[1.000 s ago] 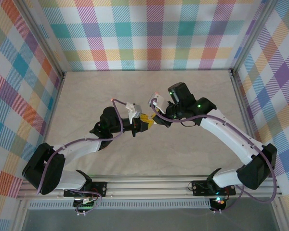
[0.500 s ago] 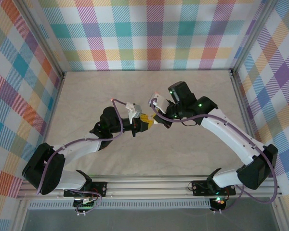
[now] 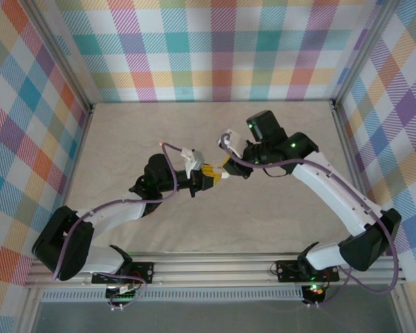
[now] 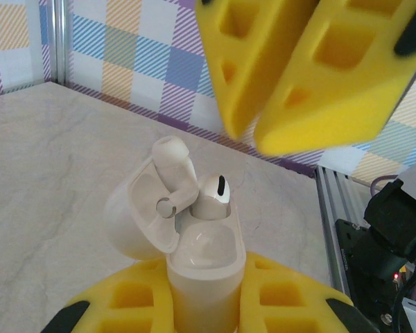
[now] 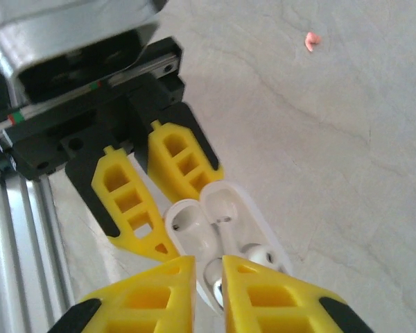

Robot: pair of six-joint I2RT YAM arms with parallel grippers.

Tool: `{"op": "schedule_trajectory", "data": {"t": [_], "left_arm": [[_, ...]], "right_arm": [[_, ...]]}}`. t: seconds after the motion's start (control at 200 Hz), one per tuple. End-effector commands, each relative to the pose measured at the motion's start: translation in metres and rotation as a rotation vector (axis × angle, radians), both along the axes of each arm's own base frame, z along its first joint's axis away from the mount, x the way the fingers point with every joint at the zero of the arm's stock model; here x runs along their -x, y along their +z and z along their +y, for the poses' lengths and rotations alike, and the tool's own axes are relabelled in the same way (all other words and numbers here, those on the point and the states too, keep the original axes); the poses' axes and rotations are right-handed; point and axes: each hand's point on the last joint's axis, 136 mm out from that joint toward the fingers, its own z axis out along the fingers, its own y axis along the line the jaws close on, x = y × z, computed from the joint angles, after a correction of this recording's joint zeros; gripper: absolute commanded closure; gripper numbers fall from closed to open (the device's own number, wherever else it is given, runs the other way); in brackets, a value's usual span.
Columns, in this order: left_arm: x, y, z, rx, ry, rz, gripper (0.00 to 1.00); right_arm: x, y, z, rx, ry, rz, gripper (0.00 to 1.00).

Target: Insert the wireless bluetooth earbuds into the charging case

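Observation:
My left gripper (image 4: 204, 295) is shut on the white charging case (image 4: 202, 267), holding it upright above the table with its lid (image 4: 133, 216) swung open. One white earbud (image 4: 212, 198) stands in a slot of the case. A second white earbud (image 4: 173, 166) lies slanted across the lid's edge, free of any fingers. My right gripper (image 4: 253, 135) hovers just above the case, its yellow fingers a narrow gap apart with nothing between them. From the right wrist, the case (image 5: 222, 208) sits below that gripper (image 5: 208, 267). Both grippers (image 3: 209, 173) (image 3: 226, 165) meet mid-table.
A tiny salmon-pink object (image 5: 310, 41) lies on the marbled tabletop (image 5: 347, 139) away from the case. Checked walls and an aluminium rail (image 4: 327, 208) bound the table. The left arm's wrist block (image 5: 76, 104) stands close behind the case.
The right gripper has let go and its fingers have parted a little. It has drawn slightly up and away from the case. The left gripper and case have stayed put.

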Motion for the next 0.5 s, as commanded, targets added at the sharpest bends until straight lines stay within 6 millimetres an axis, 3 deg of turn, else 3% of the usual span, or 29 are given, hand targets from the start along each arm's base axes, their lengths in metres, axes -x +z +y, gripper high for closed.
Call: {"op": "schedule_trajectory", "data": {"t": [0.0, 0.14, 0.215, 0.495], "left_arm": [[-0.001, 0.015, 0.002, 0.016, -0.006, -0.055, 1.00], [-0.006, 0.007, 0.005, -0.028, 0.027, -0.020, 1.00], [-0.012, -0.006, 0.008, -0.109, 0.062, -0.008, 1.00], [-0.023, -0.082, 0.026, -0.410, 0.118, 0.034, 1.00]], "right_arm": [[0.005, 0.012, 0.000, -0.077, -0.043, 0.161, 0.80], [-0.004, -0.001, 0.000, -0.068, -0.170, 0.290, 0.78], [-0.014, -0.017, -0.002, -0.061, -0.278, 0.346, 0.71], [-0.037, -0.080, 0.008, -0.188, -0.488, 0.633, 0.69]]}}
